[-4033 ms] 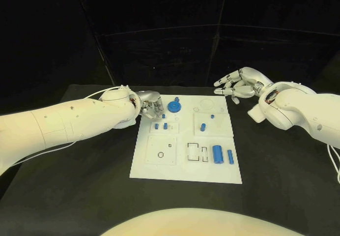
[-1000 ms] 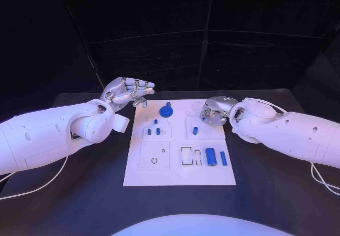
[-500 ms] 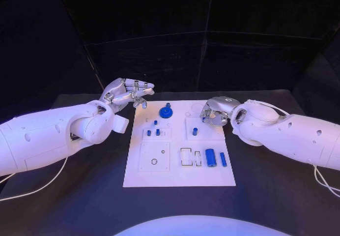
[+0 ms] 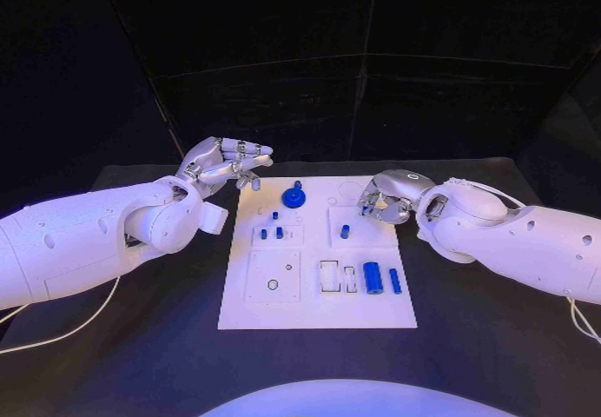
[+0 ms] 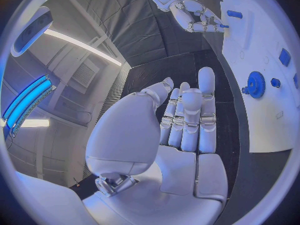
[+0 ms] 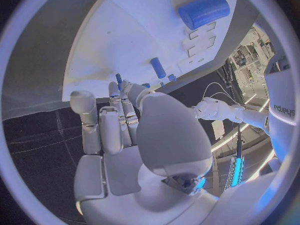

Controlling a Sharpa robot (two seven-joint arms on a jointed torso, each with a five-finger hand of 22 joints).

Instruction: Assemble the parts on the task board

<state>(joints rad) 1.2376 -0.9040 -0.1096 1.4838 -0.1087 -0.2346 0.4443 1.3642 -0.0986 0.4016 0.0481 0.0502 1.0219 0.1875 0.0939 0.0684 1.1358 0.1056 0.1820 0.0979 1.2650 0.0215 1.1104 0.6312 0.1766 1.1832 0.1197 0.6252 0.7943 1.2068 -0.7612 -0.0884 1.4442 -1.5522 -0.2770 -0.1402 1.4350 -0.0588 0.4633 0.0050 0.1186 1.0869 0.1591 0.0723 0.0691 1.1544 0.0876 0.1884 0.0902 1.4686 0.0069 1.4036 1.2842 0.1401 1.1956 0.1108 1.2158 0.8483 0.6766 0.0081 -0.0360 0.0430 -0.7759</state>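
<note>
Fingers of my silver right hand (image 4: 386, 200) pinch a small blue peg (image 6: 119, 78) over the white task board (image 4: 317, 308); left hand (image 4: 226, 163) hovers released.

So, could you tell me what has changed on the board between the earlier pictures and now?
The left hand has lifted off the task board and now hovers open beside its far left corner. The right hand has come down from beyond the board to its far right part, fingers curled near the small blue peg. The blue gear and the large blue cylinder stayed put.
</note>
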